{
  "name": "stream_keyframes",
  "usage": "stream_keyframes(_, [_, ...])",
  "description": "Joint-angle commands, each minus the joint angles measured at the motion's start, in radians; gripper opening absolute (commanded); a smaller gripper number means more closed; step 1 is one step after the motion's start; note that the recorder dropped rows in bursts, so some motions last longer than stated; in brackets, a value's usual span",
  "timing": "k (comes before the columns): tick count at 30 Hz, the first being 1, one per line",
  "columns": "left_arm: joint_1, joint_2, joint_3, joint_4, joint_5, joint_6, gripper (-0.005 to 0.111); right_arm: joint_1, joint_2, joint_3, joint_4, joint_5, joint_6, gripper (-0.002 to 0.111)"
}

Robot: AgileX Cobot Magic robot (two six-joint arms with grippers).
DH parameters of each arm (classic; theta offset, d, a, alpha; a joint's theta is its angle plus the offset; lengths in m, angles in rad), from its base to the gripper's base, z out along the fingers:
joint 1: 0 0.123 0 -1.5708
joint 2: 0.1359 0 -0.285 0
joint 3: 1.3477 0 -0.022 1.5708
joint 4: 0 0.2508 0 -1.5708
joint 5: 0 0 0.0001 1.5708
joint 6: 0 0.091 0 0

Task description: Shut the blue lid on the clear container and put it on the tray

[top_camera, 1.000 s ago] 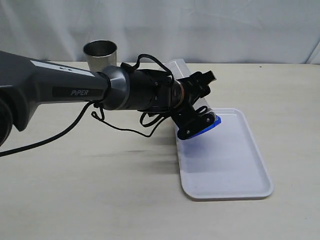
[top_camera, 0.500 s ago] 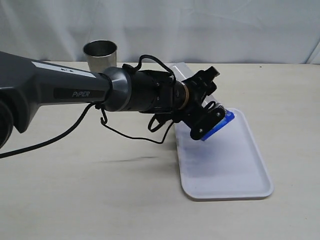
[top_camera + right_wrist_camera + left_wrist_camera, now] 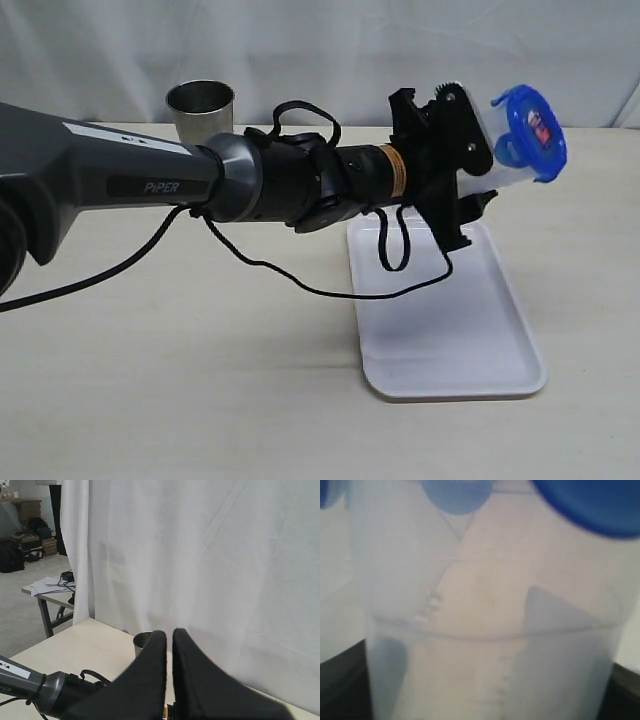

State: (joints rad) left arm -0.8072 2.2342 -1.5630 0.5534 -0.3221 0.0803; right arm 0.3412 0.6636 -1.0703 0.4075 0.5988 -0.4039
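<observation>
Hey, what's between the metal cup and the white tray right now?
In the exterior view, the left arm and its dangling black cable cross between the metal cup and the tray.

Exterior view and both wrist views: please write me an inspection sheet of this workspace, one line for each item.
Surface: beige table; no spills seen.
Job's things: blue lid sits on the clear container, which is held tilted in the air, not yet on the tray.
Clutter: steel tumbler, upright at the back of the table.
Grippers: left gripper shut on the clear container; right gripper shut, holding nothing.
Cables: black cable hangs in loops above the table.
Surroundings: white curtain behind the table.
</observation>
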Motion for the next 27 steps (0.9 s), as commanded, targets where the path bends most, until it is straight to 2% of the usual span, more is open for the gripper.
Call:
stream_keyframes(1, [0.007, 0.001, -0.008, 0.166, -0.228, -0.402, 0.0, -0.004, -0.003, 0.003, -0.005, 0.004, -0.002, 0.005])
stream_keyframes(2, [0.01, 0.014, -0.008, 0.218, -0.322, -0.488, 0.0, -0.004, -0.003, 0.003, -0.005, 0.004, -0.002, 0.005])
stream_keyframes(5, [0.019, 0.06, -0.008, 0.257, -0.524, -0.588, 0.0, -0.004, -0.003, 0.003, -0.005, 0.012, -0.002, 0.005])
stream_keyframes(11, [0.044, 0.169, -0.008, 0.257, -0.759, -0.606, 0.0, -0.004, -0.003, 0.003, -0.005, 0.02, -0.002, 0.005])
stream_keyframes(19, [0.083, 0.252, -0.009, 0.246, -0.775, -0.608, 0.0, -0.004, -0.003, 0.003, -0.005, 0.024, -0.002, 0.005])
stream_keyframes(27, [0.093, 0.304, -0.009, 0.208, -0.771, -0.608, 0.0, -0.004, -0.003, 0.003, -0.005, 0.024, -0.002, 0.005])
